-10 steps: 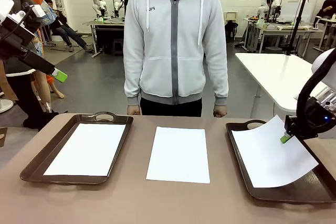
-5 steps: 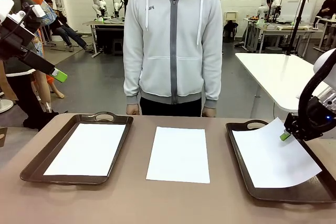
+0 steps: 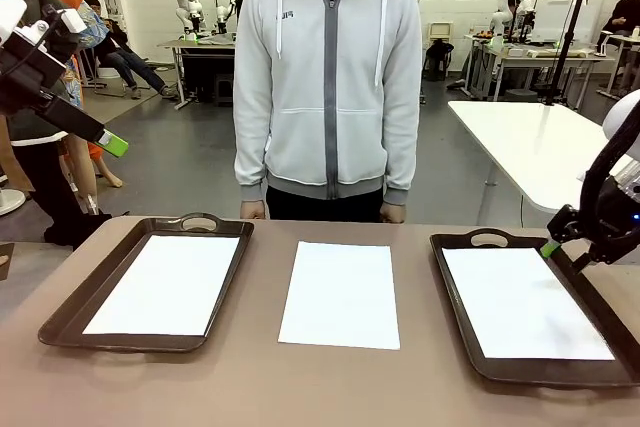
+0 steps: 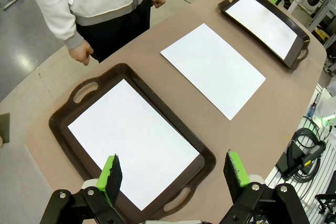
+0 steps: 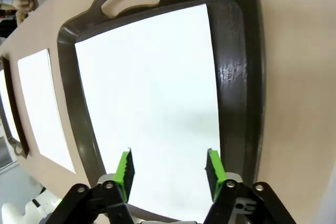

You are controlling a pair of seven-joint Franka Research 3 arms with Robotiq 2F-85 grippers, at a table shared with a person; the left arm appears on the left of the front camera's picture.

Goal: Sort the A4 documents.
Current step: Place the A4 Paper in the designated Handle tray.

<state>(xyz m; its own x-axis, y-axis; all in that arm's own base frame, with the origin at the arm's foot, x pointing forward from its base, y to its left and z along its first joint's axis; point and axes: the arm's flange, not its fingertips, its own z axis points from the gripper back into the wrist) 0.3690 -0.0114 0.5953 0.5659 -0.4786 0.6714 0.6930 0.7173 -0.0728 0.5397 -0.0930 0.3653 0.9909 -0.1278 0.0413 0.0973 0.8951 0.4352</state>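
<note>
OK, status. Landmark = the middle sheet (image 3: 341, 293): flat on the bare counter (image 3: 260, 377), long side running away from the robot, not in any tray.

- Left of it: left tray (image 3: 60, 317) with the left sheet (image 3: 165, 284) lying flat inside.
- Right of it: right tray (image 3: 450, 287) with the right sheet (image 3: 525, 302) flat inside, edges roughly square to the rim.
- Right end effector (image 3: 565, 250): well to the right of the middle sheet, over the far right edge of the right tray. Jaws apart, nothing between the pads. In the wrist view the pads straddle open air above the right sheet.
- Left end effector (image 3: 105, 137): up high, far to the left of the middle sheet and beyond the left tray. Jaws wide open, empty.
- Person's hands (image 3: 254, 210) rest at the far counter edge, just behind the middle sheet, not touching it.

My read: the middle sheet is probably the next pick.

Handling, judged:
- Thin paper, so near weightless, floppy, and it will droop or swing from a single pinch.
- It lies dead flat, with no lip to get a finger under.
- It likely skates on the counter if pushed and creases if squeezed mid-sheet.

Grip plan: take a short edge or corner, near side. Press one pad down and drag to buckle the edge up, then pinch lightly. Move slowly, since air drag will fold it.
</note>
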